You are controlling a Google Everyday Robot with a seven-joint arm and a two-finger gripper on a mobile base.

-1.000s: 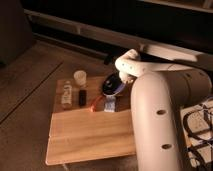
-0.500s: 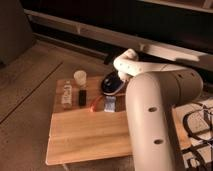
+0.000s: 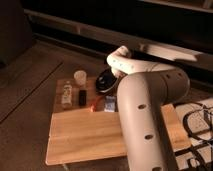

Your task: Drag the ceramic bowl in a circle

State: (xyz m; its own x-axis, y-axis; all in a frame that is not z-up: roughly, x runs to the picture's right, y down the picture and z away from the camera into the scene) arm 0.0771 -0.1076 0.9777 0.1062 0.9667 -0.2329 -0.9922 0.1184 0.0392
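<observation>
The ceramic bowl, dark, glossy and shallow, is held above the far middle of the wooden table. My gripper comes down from the white wrist onto the bowl's right rim and is shut on it. The wrist hides most of the fingers. My bulky white arm crosses the right half of the view and hides the table's right side.
A small white cup stands left of the bowl. A pale bottle and a small dark block lie near the left edge. A blue-grey packet and a small orange item lie in front of the bowl. A patterned rug is on the right.
The bowl and my gripper have shifted together a little to the left and toward the far edge of the table. The cup, bottle and packet stay where they were.
</observation>
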